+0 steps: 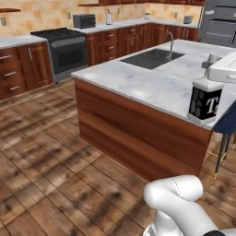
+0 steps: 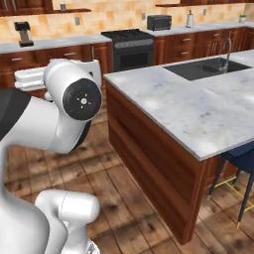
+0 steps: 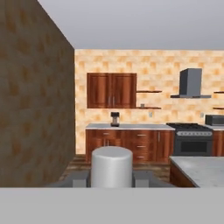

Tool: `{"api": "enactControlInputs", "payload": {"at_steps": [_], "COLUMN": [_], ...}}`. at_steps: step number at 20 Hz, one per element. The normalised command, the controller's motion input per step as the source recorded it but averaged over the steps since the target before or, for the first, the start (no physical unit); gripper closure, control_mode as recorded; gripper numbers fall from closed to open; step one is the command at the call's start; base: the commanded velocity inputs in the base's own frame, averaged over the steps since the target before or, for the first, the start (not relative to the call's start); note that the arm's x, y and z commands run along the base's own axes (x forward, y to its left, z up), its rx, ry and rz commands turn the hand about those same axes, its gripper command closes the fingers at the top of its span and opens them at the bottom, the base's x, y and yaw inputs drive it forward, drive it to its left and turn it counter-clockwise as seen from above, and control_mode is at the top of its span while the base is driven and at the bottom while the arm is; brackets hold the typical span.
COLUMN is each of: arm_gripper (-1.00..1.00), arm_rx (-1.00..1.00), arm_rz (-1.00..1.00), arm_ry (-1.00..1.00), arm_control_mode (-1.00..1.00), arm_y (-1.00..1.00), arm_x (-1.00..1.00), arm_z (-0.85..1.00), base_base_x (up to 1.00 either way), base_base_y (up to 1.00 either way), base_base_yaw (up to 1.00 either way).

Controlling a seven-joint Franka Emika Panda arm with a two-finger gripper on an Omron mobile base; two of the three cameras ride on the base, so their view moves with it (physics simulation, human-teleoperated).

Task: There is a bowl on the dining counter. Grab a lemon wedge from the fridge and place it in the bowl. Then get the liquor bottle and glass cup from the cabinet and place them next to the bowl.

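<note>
Looking along the hand, we see the fingers [image 3: 78, 180] as two low dark stubs clenched on either side of a pale grey cylinder, the top of the liquor bottle [image 3: 111, 166]. Its body is cut off below the edge of that view.

In the left base view the liquor bottle [image 1: 205, 99] stands upright at the near right corner of the marble surface [image 1: 138, 78], a white, square-sided body with a black label and a large white letter T. A white part of the hand covers its neck, and the frame crops the hand at the right. We cannot tell whether the base of the bottle rests on the surface or hangs just above it.

Further along the surface lies a dark sink [image 1: 152, 58] with a faucet. A blue stool [image 1: 226, 124] sits just beside the corner, half cut off. The stove [image 1: 67, 48] stands well apart against the back wall. In the right base view the white arm [image 2: 74, 104] blocks much of the left side.
</note>
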Motion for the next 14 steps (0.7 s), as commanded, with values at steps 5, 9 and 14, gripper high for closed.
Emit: {"api": "enactControlInputs", "payload": {"at_steps": [5,9,14], "arm_gripper": [1.00,1.00,1.00], "arm_rx": [0.00,0.00,0.00], "arm_rz": [0.00,0.00,0.00], "arm_ry": [0.00,0.00,0.00], "arm_control_mode": [1.00,1.00,1.00], "arm_y": [0.00,0.00,0.00], "arm_x": [0.00,0.00,0.00], "arm_z": [0.00,0.00,0.00], "base_base_x": [0.30,0.32,0.20], "base_base_y": [-1.00,-1.00,-1.00], "base_base_yaw": [0.03,0.07,0.12]}}
